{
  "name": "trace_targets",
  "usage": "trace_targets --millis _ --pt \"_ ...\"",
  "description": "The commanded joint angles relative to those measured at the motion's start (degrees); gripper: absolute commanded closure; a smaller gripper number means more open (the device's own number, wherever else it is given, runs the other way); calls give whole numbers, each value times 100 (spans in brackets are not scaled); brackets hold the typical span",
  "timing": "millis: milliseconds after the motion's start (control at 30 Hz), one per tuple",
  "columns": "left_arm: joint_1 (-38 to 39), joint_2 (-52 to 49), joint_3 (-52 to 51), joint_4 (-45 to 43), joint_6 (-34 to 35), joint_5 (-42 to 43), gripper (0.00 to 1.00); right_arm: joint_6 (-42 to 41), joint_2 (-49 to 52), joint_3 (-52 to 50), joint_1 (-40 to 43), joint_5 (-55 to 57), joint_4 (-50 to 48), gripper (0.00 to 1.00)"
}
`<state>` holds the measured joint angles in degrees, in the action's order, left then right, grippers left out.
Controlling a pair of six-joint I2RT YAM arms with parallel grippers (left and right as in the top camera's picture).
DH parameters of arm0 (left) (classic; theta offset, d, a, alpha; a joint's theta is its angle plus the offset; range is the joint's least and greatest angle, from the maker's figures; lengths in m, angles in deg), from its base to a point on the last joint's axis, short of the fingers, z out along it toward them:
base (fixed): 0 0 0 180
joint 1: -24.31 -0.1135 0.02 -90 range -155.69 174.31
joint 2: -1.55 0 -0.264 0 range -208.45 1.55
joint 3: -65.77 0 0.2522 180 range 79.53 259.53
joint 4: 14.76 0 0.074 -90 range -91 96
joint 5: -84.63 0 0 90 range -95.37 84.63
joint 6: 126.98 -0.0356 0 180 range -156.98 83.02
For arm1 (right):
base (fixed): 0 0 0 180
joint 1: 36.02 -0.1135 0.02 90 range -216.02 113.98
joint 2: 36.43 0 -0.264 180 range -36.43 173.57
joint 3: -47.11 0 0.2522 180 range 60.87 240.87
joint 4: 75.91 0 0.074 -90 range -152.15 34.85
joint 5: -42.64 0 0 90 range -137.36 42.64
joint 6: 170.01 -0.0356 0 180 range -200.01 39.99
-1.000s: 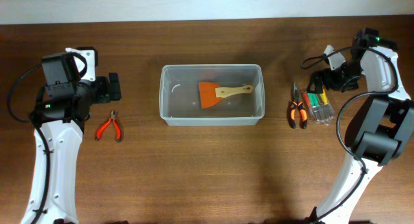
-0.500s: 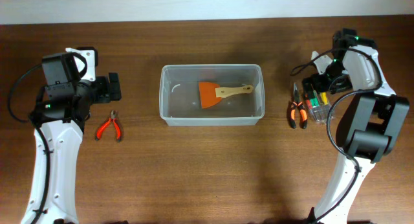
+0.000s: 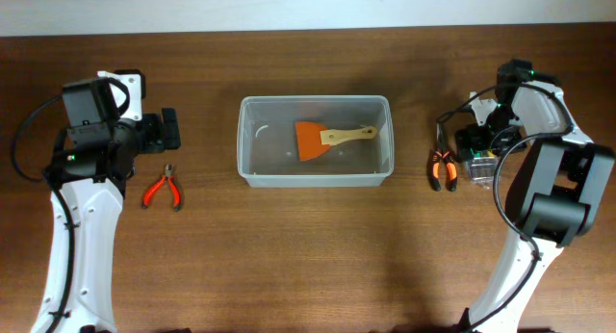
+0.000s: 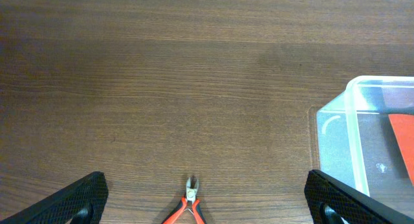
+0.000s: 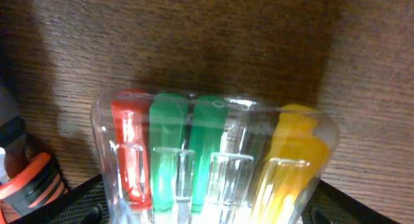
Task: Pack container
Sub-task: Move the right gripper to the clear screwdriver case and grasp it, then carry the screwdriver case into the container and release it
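Note:
The container (image 3: 246, 140), a large clear rectangular bin, stands at the table's middle with an orange scraper (image 3: 322, 138) with a wooden handle lying inside. Its left corner shows in the left wrist view (image 4: 352, 140). My left gripper (image 3: 171, 131) is open and empty, hovering above red-handled pliers (image 3: 162, 191); in its wrist view (image 4: 207, 193) the pliers (image 4: 189, 208) lie between the fingers. My right gripper (image 3: 478, 140) is open, its fingers (image 5: 207, 208) straddling a small clear case of red, green and yellow screwdrivers (image 5: 213, 159), partly hidden under the gripper from overhead (image 3: 478, 165).
Orange-and-black pliers (image 3: 442, 167) lie just left of the screwdriver case and show at the left edge of the right wrist view (image 5: 29, 182). A cable hangs by the right arm. Bare wood surrounds the bin.
My right gripper has moved down onto the screwdriver case. The left arm, the bin and both pliers have not moved.

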<state>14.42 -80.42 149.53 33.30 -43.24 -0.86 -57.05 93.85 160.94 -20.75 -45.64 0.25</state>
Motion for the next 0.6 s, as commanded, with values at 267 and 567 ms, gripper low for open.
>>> trace_targets --millis 267,567 --pt "-13 -9 76 -9 -74 20 1 -352 136 -332 -24 26 -55 44" --pt "-13 -9 76 -9 -74 22 1 -844 101 164 -35 -2 326 39"
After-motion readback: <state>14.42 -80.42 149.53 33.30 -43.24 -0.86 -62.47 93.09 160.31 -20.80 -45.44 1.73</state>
